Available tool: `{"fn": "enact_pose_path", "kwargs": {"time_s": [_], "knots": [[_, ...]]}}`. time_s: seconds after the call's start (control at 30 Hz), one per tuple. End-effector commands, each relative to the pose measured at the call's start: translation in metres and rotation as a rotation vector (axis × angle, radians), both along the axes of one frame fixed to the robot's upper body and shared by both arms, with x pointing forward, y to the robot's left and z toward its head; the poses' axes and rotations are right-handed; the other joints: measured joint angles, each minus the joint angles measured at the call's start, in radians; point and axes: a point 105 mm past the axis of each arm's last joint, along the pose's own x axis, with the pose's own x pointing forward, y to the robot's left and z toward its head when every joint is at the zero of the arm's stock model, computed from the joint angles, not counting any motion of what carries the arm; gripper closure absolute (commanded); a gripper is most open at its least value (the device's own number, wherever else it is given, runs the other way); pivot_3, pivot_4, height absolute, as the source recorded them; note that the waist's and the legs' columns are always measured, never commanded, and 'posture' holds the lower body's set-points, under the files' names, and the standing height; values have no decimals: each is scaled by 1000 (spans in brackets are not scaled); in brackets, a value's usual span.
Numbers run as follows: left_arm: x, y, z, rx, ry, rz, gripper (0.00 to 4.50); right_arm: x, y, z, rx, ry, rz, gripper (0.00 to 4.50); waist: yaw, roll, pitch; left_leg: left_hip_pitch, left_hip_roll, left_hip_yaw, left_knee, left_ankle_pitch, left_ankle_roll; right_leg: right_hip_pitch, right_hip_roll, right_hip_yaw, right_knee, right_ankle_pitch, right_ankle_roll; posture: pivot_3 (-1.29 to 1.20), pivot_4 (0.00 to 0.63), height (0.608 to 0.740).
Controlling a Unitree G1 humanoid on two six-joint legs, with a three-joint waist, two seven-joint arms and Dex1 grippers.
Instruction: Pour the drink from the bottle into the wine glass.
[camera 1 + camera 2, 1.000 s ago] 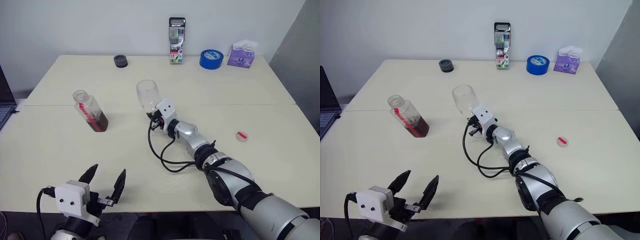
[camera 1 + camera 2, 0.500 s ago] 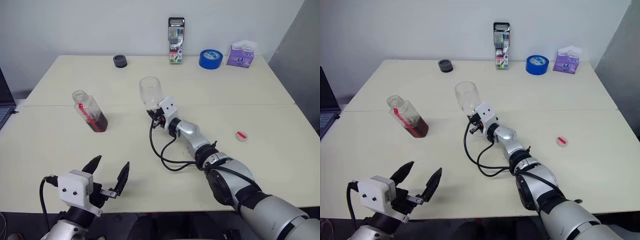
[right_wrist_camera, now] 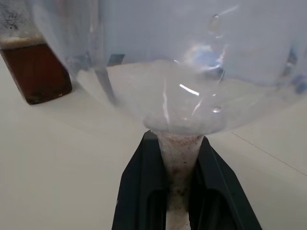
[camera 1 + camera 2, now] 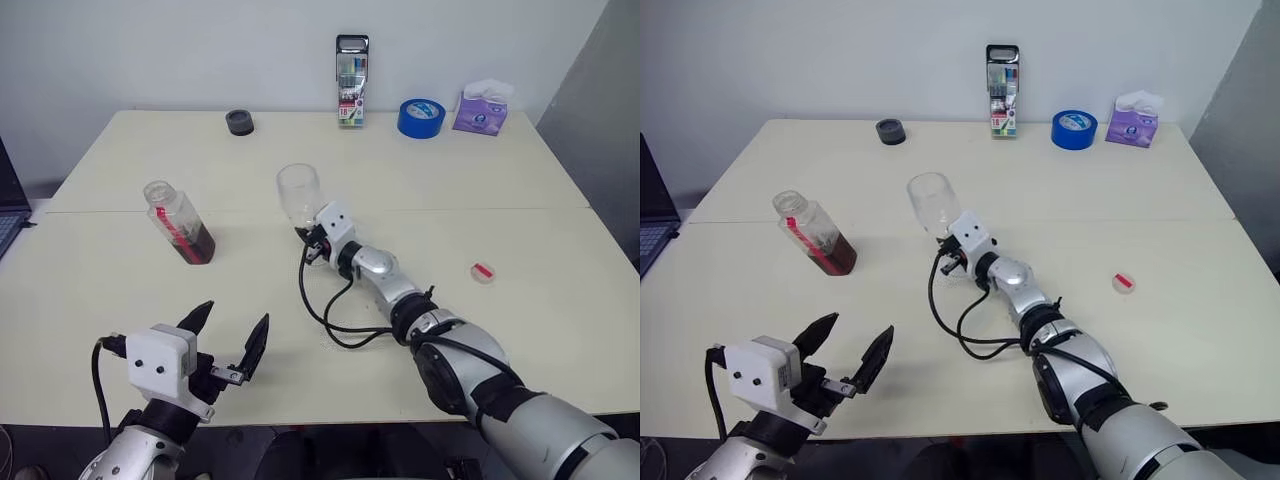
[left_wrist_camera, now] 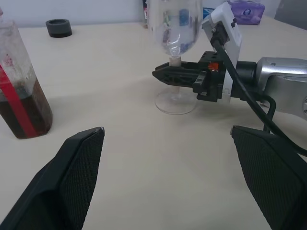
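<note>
Head view: right gripper [image 4: 312,236] clamped on the stem of the wine glass [image 4: 298,193] mid-table; bottle [image 4: 179,222] with drink [image 4: 196,243] stands uncapped well to its left. Left gripper [image 4: 230,342] hangs at the near edge, fingers apart.

Left wrist view: glass foot sits on table [image 5: 144,158].

Right wrist view: fingers [image 3: 139,191] pinch stem, bowl empty.

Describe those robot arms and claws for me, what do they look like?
The right arm is silver metal with black joints; a black cable loops along it. Each claw has two black, pointed fingers behind a white box with small dark dots: the left claw and the right claw, whose black body shows a small orange part.
</note>
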Motion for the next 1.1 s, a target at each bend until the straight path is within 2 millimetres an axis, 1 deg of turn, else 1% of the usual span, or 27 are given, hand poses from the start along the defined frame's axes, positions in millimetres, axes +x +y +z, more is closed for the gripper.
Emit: {"fn": "enact_pose_path", "kwargs": {"time_s": [0.03,0.2,0.23,0.27,0.3,0.53,0.57,0.6,0.7,0.77,0.83,0.97,1.1], "knots": [[-2,-1,10,13,-33,-7,0,-7,13,3,10,-28,34,4302,0,0,0,0,0,0,0,0,0,0,0,0,0,0,0,0,150,740],[0,-3,10,14,-34,-10,0,-6,10,0,-11,-31,22,4302,0,0,0,0,0,0,0,0,0,0,0,0,0,0,0,0,150,740],[0,-3,10,15,-34,-10,0,-6,10,0,-14,-33,18,3584,0,0,0,0,0,0,0,0,0,0,0,0,0,0,0,0,150,740],[0,-3,10,15,-34,-10,0,-5,9,0,-16,-33,16,3380,0,0,0,0,0,0,0,0,0,0,0,0,0,0,0,0,150,740],[0,-3,10,16,-34,-10,0,-5,9,0,-17,-34,14,3067,0,0,0,0,0,0,0,0,0,0,0,0,0,0,0,0,150,740],[0,0,8,20,-30,-5,0,-4,6,1,-19,-40,11,524,0,0,0,0,0,0,0,0,-1,0,0,0,0,0,0,0,150,740],[0,1,7,20,-28,-3,0,-4,5,1,-19,-40,10,206,0,0,0,0,0,0,0,0,-1,0,0,0,0,0,0,0,150,740],[0,3,6,21,-26,-1,0,-3,2,0,-20,-39,8,39,0,0,0,0,0,0,0,0,-1,0,0,0,0,0,0,0,150,740],[-1,6,2,22,-19,9,0,0,-10,-5,-30,-37,-1,39,0,0,0,0,0,0,0,0,-1,0,0,0,0,0,0,0,150,740],[0,10,-1,24,-13,32,0,1,-24,-8,-35,-38,-2,39,1,0,0,0,0,0,0,0,-1,0,0,0,0,0,0,0,150,740],[1,16,-6,31,-4,67,0,2,-39,-9,-37,-51,13,39,6,0,0,0,0,0,0,0,-1,0,0,0,0,0,0,0,150,740],[5,30,-13,22,-4,170,0,-1,-77,-8,-59,-77,53,39,9,-1,0,0,0,0,0,-1,2,1,0,0,-1,0,0,0,150,740],[10,31,-15,2,-23,224,0,-10,-107,-2,-84,-84,73,39,8,-1,0,0,0,0,0,-1,2,1,0,0,0,0,0,0,150,740]]}}
